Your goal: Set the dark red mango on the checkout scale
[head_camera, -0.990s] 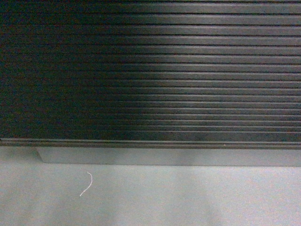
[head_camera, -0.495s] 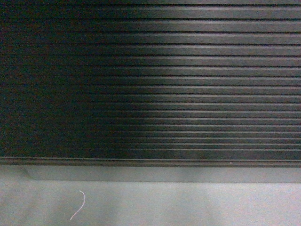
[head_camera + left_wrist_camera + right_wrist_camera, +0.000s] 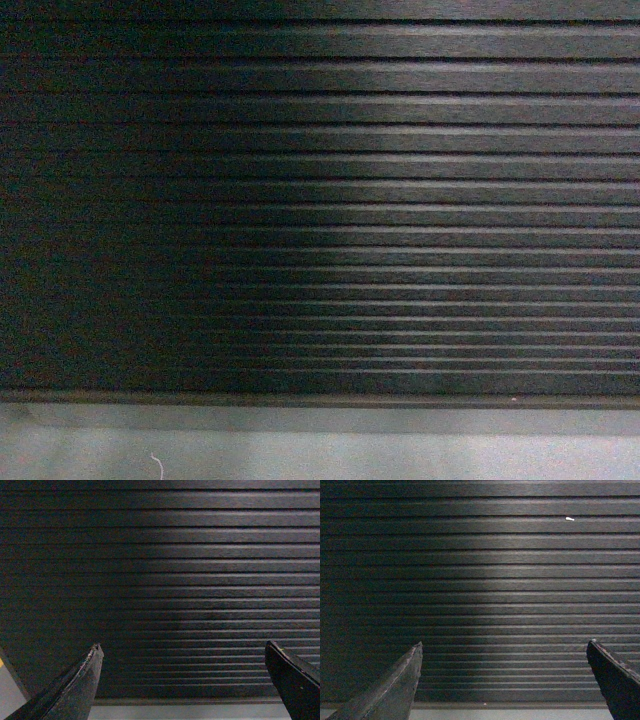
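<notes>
Because the head camera faces it at close range, the checkout [image 3: 320,200] fills nearly the whole view: a dark brown-black counter front made of horizontal ribbed slats, lit brighter toward the right and falling into shadow on the left. Under the slats runs a grey base plinth [image 3: 320,418], and below that a thin strip of pale floor [image 3: 400,460], where a small white curl of thread [image 3: 156,464] lies near the lower left.

In the left wrist view, the left gripper [image 3: 182,680] points at the same slatted front. Its two dark fingers [image 3: 75,690] stand wide apart at the bottom corners with nothing between them. A sliver of pale surface with a yellow spot shows at the far left edge.

In the right wrist view, the right gripper [image 3: 502,680] is likewise spread wide and holds nothing, its dark fingers [image 3: 392,690] framing the ribbed panel. A tiny white fleck [image 3: 570,518] sits on a slat near the upper right.

The dark red mango and the scale appear in none of the views. No container, label or writing can be seen.
</notes>
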Motion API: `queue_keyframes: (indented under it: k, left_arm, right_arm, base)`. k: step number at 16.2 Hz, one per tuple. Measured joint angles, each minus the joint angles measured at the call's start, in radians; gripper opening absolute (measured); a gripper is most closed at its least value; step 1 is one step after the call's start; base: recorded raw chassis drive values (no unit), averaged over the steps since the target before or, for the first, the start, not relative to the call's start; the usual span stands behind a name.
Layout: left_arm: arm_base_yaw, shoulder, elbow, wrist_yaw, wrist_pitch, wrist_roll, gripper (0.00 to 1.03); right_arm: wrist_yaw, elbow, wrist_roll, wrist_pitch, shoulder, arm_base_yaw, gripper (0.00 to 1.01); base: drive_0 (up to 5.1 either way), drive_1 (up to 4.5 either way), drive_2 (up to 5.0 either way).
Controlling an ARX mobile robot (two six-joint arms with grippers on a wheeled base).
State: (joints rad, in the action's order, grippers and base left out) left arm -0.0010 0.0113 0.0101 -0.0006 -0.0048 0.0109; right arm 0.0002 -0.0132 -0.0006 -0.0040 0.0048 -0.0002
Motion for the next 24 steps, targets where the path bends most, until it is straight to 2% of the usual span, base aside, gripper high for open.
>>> queue_keyframes:
  k: [24]
  left_arm:
    - [0.000, 0.000, 0.000, 0.000, 0.001, -0.002, 0.98]
  right_arm:
    - [0.000, 0.000, 0.001, 0.000, 0.000, 0.000, 0.98]
  base:
    - [0.0, 0.11, -0.1]
